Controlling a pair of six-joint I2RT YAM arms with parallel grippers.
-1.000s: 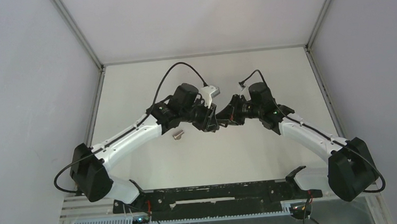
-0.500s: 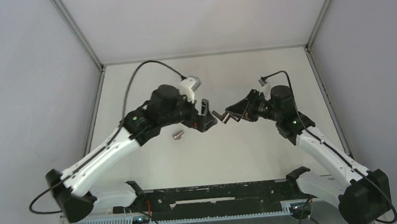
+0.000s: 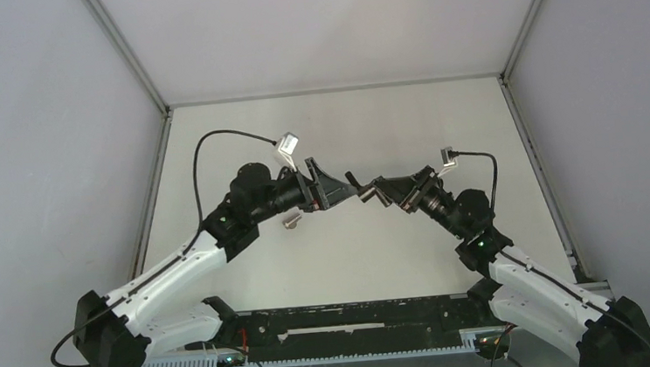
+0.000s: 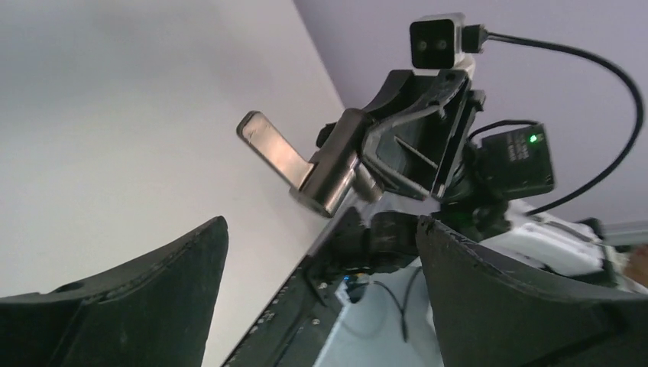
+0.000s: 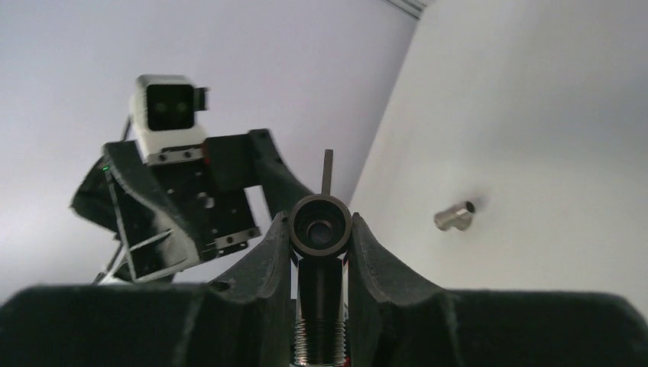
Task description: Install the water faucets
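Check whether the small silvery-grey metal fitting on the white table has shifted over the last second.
No. The silvery-grey metal fitting keeps its spot relative to the white table's left edge, seen from above.

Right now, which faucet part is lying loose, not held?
The small silvery fitting, on its side on the table. The dark tap with the lever is clamped in the right gripper, above the table.

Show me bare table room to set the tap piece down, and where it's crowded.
Free: the table strip by the back wall; the stretch before the black base rail. Crowded: the middle, left gripper facing right gripper with the tap piece, fitting beside them.
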